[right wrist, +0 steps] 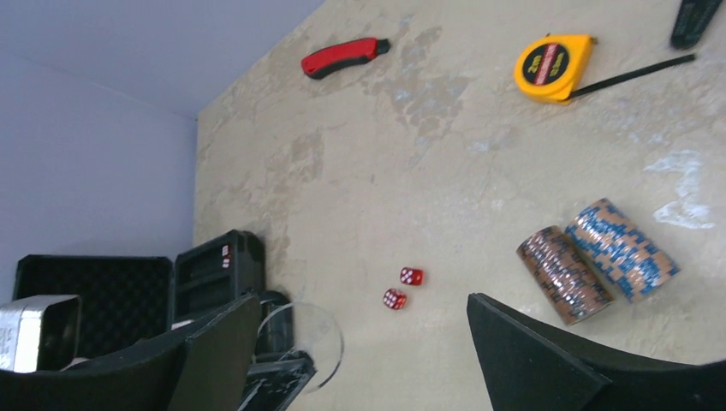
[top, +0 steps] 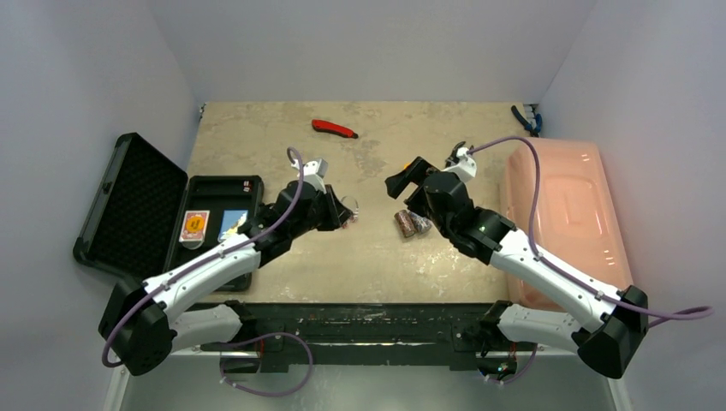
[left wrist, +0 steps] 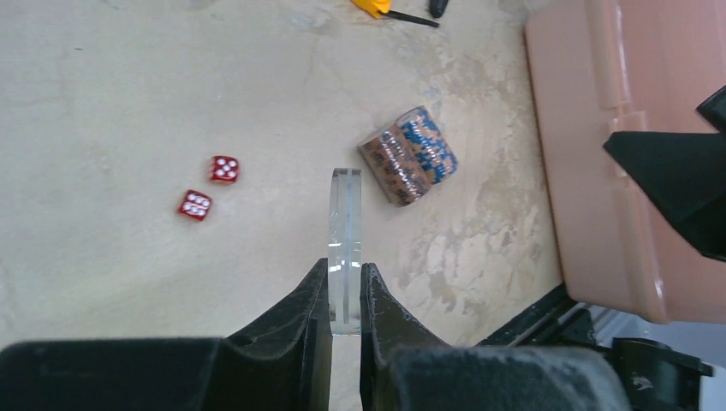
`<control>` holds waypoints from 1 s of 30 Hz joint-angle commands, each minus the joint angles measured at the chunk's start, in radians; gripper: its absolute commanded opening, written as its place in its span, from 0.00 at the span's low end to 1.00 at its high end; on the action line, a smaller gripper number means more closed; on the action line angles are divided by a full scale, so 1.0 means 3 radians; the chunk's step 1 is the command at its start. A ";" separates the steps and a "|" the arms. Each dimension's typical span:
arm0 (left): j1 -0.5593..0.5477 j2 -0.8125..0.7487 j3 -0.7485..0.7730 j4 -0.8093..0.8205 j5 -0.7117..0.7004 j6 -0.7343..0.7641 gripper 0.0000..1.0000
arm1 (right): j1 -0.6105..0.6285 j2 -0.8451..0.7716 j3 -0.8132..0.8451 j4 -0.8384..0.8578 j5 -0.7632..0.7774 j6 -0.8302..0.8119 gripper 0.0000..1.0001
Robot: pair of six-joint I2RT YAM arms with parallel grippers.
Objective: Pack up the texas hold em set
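Observation:
The black hard case point(top: 137, 201) lies open at the left edge, with two card decks point(top: 195, 225) in its tray. My left gripper point(top: 345, 214) is shut on a clear round disc point(left wrist: 346, 223), held edge-on above the table; the disc also shows in the right wrist view point(right wrist: 312, 336). Two striped chip rolls point(top: 411, 223) lie side by side mid-table, also seen in the left wrist view point(left wrist: 409, 154) and the right wrist view point(right wrist: 595, 257). My right gripper point(top: 411, 193) hovers well above the table, open and empty point(right wrist: 362, 300). Two red dice point(left wrist: 210, 186) lie left of the rolls.
A red-handled tool point(top: 334, 128) lies at the back centre. A yellow tape measure point(right wrist: 552, 67) lies behind the rolls. A pink plastic bin point(top: 561, 214) fills the right side, close to my right arm. Blue pliers point(top: 526, 120) lie at the back right corner.

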 commanded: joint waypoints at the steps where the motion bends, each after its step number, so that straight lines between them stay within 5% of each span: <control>1: 0.0009 -0.0282 -0.0052 -0.0339 -0.0434 0.0349 0.00 | 0.0011 -0.0109 -0.0027 -0.0076 0.0426 -0.0342 0.98; 8: 0.0122 -0.0784 -0.0134 -0.0847 -0.0713 0.0529 0.00 | 0.0011 -0.0145 -0.0164 -0.0037 0.0419 -0.0444 0.99; 11: 0.0338 -0.0951 -0.0181 -0.1124 -0.0696 0.0436 0.00 | 0.0011 -0.0166 -0.0256 0.0119 0.0286 -0.0554 0.91; 17: 0.0872 -0.1253 -0.0390 -0.1231 -0.0509 0.0303 0.00 | 0.0011 -0.0191 -0.0338 0.0218 0.0105 -0.0560 0.98; 30: 0.1912 -0.1319 -0.0705 -0.0993 0.0025 -0.0153 0.00 | 0.0011 -0.0177 -0.0394 0.0188 -0.0087 -0.0557 0.94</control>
